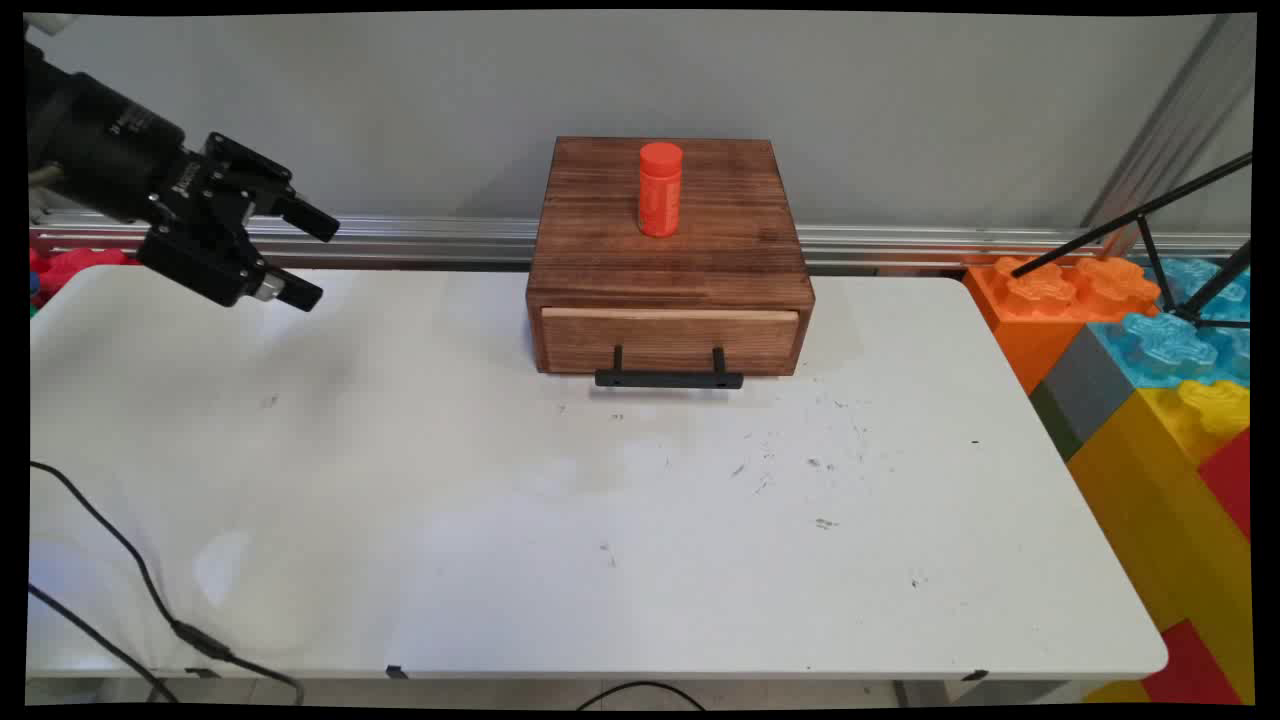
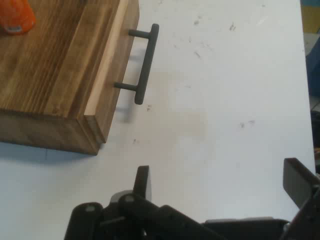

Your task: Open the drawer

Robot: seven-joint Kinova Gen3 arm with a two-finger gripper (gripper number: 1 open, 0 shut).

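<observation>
Wooden drawer box [image 1: 668, 262] stands at the far middle of the white table [image 1: 560, 520], its back towards the wall, drawer front standing slightly out and facing the near side; a black bar handle [image 1: 669, 378] projects from that front on two posts; an orange cylindrical bottle [image 1: 660, 189] stands upright on the box's top, towards the rear. The gripper [image 1: 305, 260] hangs above the table's far left corner, well apart from the box, pointing rightward toward it, jaws spread wide and holding nothing. The main view alone shows the large toy blocks [image 1: 1150, 340] in orange, blue, yellow, grey and red stacked off the table's right end, a black tripod leg [image 1: 1140, 215] across them, and black cables [image 1: 130, 580] trailing over the near left edge; the hand view alone shows the box's side wall [image 2: 45, 127] and the pale edge of the drawer front, with the handle [image 2: 145, 65] seen from above along its length and only the bottle's base [image 2: 15, 17] at the corner. Scuff marks dot the tabletop in both views. No lettering on the bottle or box can be read.
</observation>
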